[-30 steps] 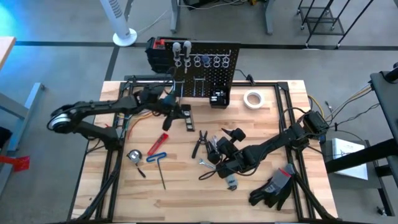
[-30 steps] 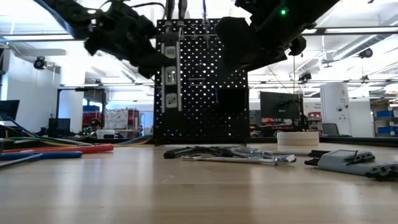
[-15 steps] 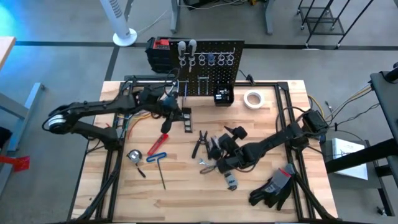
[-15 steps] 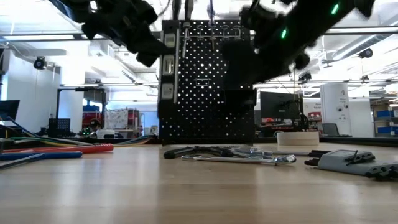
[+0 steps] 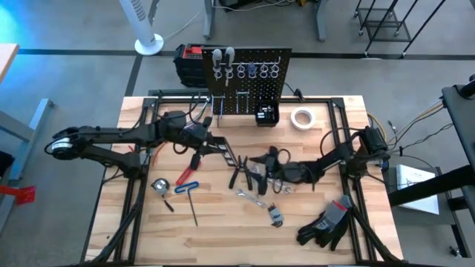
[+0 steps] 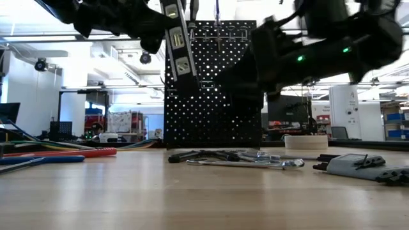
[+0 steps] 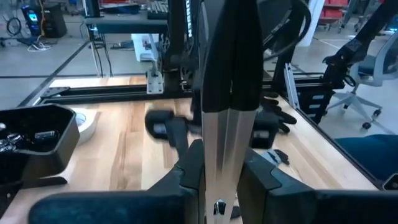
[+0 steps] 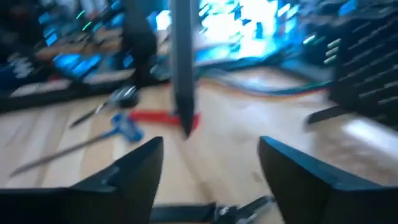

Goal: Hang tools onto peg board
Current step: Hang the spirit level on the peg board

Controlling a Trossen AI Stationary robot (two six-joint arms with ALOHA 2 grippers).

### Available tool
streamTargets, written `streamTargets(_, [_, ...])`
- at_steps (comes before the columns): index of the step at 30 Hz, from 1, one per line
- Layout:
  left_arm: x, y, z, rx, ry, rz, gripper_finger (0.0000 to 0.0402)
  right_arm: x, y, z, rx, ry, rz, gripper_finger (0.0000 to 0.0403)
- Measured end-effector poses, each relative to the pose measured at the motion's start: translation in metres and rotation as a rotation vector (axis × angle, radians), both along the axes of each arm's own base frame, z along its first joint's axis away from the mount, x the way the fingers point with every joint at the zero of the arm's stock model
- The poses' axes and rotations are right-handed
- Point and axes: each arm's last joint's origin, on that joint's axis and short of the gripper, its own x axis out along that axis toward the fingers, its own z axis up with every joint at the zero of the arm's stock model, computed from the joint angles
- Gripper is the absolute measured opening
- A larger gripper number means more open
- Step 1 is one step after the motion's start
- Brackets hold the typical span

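Since a second ago my left gripper has drawn back from the peg board toward the middle of the table, carrying the small level along with it; my right gripper has swung from beside the loose tools up toward the table's centre, and the peg board itself has shifted slightly to the right.

My left fingers are closed tight on the level. In the left wrist view its silver bar rises straight up between my two fingers, touching both. In the low view the level hangs tilted, high above the table and in front of the board's upper left part.

My right gripper hovers over the wood just beside the black pliers. Its fingers are partly open with nothing between them. Past them in the right wrist view lie a red-handled tool and a blue-handled tool, well apart from my fingers.

A silver wrench lies on the table nearer the front edge. The peg board stands upright at the back edge, ring hooks along its top, a small black bin at its lower right.
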Motion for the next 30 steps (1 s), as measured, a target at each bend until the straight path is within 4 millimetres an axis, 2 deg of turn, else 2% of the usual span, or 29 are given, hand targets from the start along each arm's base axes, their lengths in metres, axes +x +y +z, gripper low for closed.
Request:
streamTargets(2, [0.002,0.000,0.001,0.001,-0.003,-0.001,0.0041,0.011,-0.003,0.001,0.018,0.057,0.082,0.0217])
streamTargets(5, [0.007,0.001,0.001,-0.016,-0.008,0.002,0.0041,0.025,-0.005,0.008,0.020,0.094,0.100,0.0198])
streamTargets(9, [0.015,0.003,-0.007,-0.049,0.020,0.010,0.0041,0.035,-0.006,0.019,-0.014,0.063,0.097,0.0202])
streamTargets(16, [0.022,0.004,-0.014,-0.079,0.026,-0.011,0.0041,0.037,-0.012,0.020,0.003,0.067,0.084,0.0220])
streamTargets(19, [0.022,0.004,-0.012,-0.076,0.008,-0.013,0.0041,0.038,-0.017,0.019,0.057,0.065,0.124,0.0185])
streamTargets(25, [0.022,0.004,-0.012,-0.101,0.013,-0.016,0.0041,0.039,-0.020,0.018,0.123,0.075,0.160,0.0038])
streamTargets(30, [0.019,0.003,-0.009,-0.159,0.030,0.009,0.0043,0.041,-0.021,0.020,0.252,0.050,0.172,0.0038])
